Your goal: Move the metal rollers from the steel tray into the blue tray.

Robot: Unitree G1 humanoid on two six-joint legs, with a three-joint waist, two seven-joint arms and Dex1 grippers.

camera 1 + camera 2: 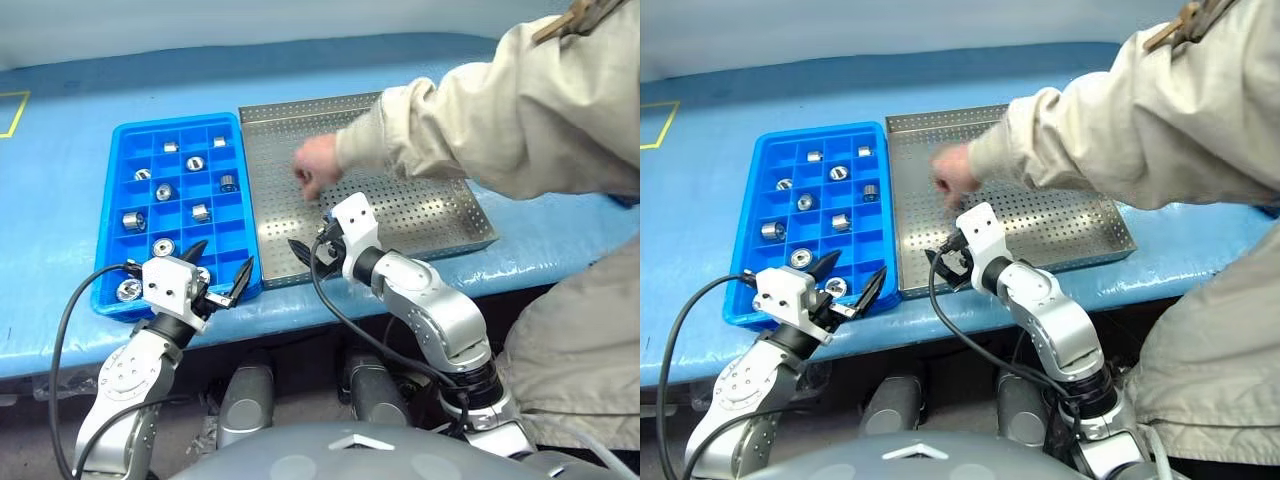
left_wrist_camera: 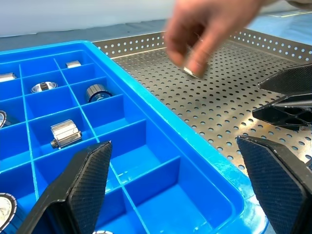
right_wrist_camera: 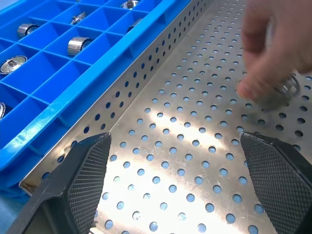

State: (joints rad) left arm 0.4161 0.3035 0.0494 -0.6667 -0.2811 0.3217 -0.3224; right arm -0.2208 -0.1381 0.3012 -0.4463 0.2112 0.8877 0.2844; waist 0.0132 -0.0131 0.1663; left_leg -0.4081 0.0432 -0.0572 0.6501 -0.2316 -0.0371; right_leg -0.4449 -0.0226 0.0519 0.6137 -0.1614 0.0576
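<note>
Left tool [image 1: 222, 268]: fingers spread wide, holding nothing, poised over near right corner of blue tray [image 1: 112, 228]. Right tool [image 1: 309, 247]: fingers spread wide, holding nothing, poised over near left part of steel tray [image 1: 440, 215]. Blue tray touching steel tray side by side on blue worktop [image 1: 70, 130]. Metal rollers [image 1: 164, 192] lying singly in separate compartments of blue tray. Person's hand [image 1: 315, 167] reaching over steel tray floor, pinching one roller [image 3: 285, 87] between fingertips, blurred.
</note>
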